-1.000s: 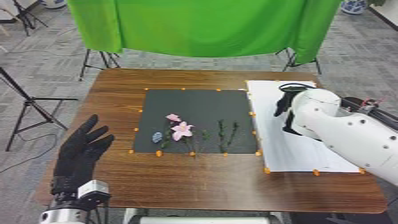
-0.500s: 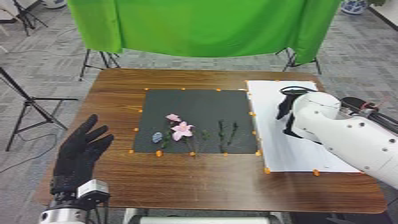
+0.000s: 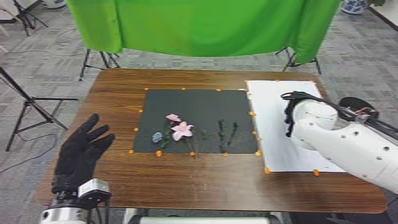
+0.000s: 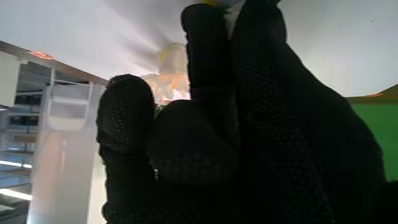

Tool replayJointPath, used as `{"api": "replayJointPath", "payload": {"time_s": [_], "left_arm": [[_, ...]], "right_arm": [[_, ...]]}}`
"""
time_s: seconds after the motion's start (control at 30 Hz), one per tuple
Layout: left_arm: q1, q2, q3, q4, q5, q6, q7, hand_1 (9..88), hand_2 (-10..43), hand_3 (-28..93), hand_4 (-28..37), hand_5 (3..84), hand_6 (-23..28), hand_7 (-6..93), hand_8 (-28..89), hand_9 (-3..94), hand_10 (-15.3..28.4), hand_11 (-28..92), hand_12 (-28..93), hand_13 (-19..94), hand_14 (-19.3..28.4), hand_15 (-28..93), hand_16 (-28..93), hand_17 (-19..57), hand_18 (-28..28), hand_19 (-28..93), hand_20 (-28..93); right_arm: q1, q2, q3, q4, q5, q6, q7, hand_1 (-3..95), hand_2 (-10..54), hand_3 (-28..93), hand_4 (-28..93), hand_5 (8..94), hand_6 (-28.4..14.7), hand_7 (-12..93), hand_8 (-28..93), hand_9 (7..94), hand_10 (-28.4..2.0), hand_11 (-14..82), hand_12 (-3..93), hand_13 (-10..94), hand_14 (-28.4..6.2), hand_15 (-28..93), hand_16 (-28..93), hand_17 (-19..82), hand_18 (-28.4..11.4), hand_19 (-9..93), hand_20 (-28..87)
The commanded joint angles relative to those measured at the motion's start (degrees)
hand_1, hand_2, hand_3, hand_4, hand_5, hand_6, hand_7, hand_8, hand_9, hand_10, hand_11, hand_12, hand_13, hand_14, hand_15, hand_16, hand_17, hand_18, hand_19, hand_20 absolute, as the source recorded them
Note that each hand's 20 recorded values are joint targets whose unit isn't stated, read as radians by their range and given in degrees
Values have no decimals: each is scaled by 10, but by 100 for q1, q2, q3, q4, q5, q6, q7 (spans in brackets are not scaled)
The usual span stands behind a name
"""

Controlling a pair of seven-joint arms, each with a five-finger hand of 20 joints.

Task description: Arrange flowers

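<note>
Over the white sheet [image 3: 282,159], my right hand [image 3: 290,114] is partly hidden by its own arm. On the dark mat [image 3: 182,102] lie a large pink flower [image 3: 181,131], a smaller pink blossom [image 3: 172,117], a blue-grey flower head [image 3: 157,136] and dark green sprigs [image 3: 222,134]. My left hand [image 3: 82,152] is open left of the mat, apart from the flowers. In the right wrist view, a pale, translucent thing [image 4: 172,59] shows beyond my right hand [image 4: 266,130]; whether they touch I cannot tell.
Orange markers line the mat and sheet on the brown table [image 3: 204,185]. A green cloth [image 3: 204,30] hangs behind the table's far edge. A black tripod [image 3: 29,102] stands on the floor at the left.
My right hand has turned over the white sheet, and more of it is now behind the arm. The right forearm has shifted slightly. My left hand and the flowers on the mat have kept still.
</note>
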Motion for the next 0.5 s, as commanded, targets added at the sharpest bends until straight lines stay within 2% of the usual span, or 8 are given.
{"api": "replayJointPath", "payload": {"time_s": [0.03,0.2,0.27,0.3,0.33,0.43,0.47,0.5], "left_arm": [[19,-56,-16,1,45,-63,-81,292,69,650,-228,363,86,121,-89,314,178,321,118,220,245,635,-131,-102,192,438,156],[86,-77,-54,-16,51,-48,-57,293,69,649,-229,363,86,122,-89,314,179,320,118,219,244,635,-131,-102,192,437,155],[93,-100,-79,-28,85,-51,-111,292,69,650,-228,364,87,122,-89,314,179,320,118,218,245,635,-131,-102,192,437,155],[103,-45,-59,-37,28,-22,-49,292,69,650,-228,364,87,121,-89,314,179,319,118,218,245,636,-130,-102,192,437,155],[105,-58,-64,-36,41,-21,-51,292,69,649,-228,364,87,121,-89,314,179,320,118,219,245,635,-131,-102,192,437,156],[101,139,20,-51,-158,73,147,293,69,648,-229,364,87,121,-89,314,179,320,118,219,245,635,-131,-102,192,438,156],[117,168,18,-58,-185,79,184,292,69,649,-228,364,87,121,-89,314,179,320,118,219,245,634,-131,-102,192,438,156],[124,145,-6,-58,-150,67,142,293,69,649,-228,364,87,121,-88,314,179,320,118,218,245,635,-131,-102,192,438,156]], "right_arm": [[58,182,-225,-124,-193,553,-58,611,-95,698,-282,740,37,325,23,886,-54,58,287,860,6,796,169,476,-150,932,132],[282,237,-258,-302,-279,700,-115,605,-95,715,-282,756,34,322,21,895,-57,58,292,865,7,794,172,479,-148,932,131],[381,269,-272,-417,-331,745,-128,604,-95,718,-283,758,33,319,22,897,-59,57,292,867,8,793,173,480,-149,932,133],[442,264,-276,-460,-347,757,-148,605,-95,719,-283,761,32,318,22,898,-60,57,293,867,7,793,174,480,-149,932,133],[512,272,-305,-510,-373,776,-161,606,-95,719,-283,763,30,317,22,899,-62,57,293,867,8,793,174,480,-149,932,134],[638,280,-304,-666,-432,796,-231,608,-95,720,-283,769,28,311,22,900,-64,57,294,868,8,794,175,481,-149,932,136],[684,282,-314,-729,-424,822,-260,608,-95,720,-283,770,28,309,23,900,-65,57,294,869,8,794,175,482,-149,932,137],[682,286,-272,-800,-447,800,-303,608,-95,721,-283,771,28,308,25,901,-65,58,295,870,8,794,175,484,-149,932,138]]}}
